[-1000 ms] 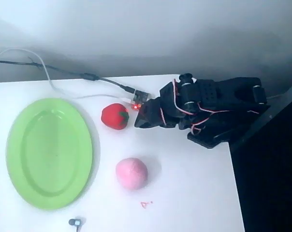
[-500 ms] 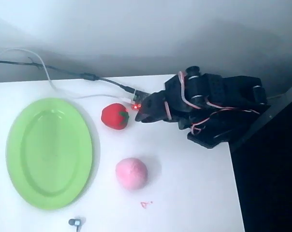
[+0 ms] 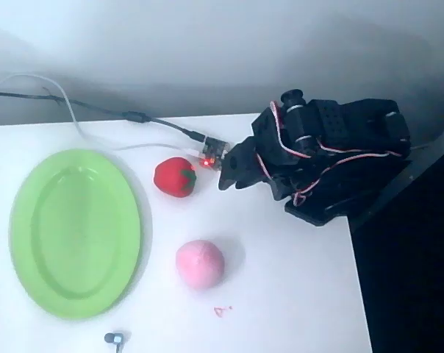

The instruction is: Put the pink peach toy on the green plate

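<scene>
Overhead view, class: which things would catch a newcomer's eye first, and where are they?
The big green plate at left stands out on the white table. A pink peach lies right of it, a red strawberry above that. The black arm's gripper sits folded at upper right.

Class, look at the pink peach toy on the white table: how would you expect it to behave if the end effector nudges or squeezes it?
The pink peach toy looks round, so a nudge would probably roll it. Its matte, fuzzy-looking surface suggests softness: it would likely squash and grip rather than slip. It seems small beside the green plate, so probably light.
</scene>
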Robot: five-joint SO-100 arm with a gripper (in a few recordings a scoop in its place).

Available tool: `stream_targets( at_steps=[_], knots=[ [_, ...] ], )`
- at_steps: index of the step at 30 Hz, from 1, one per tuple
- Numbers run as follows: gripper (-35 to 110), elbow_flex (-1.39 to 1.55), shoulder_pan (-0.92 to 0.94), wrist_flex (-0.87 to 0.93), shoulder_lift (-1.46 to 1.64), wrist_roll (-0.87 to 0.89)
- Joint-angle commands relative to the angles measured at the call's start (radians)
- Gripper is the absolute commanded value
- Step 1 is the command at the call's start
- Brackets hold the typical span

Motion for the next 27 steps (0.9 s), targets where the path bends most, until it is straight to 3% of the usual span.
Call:
stream_targets(
  at_steps=[1, 9, 15, 27],
  knots=[
    [19, -0.187, -0.049, -0.031, -0.193, 0.031],
    [25, -0.509, -0.158, -0.153, -0.611, 0.126],
    [29, -0.423, -0.244, -0.313, -0.701, 0.229],
    [29, -0.279, -0.416, -0.4, -0.675, 0.4]
  ],
)
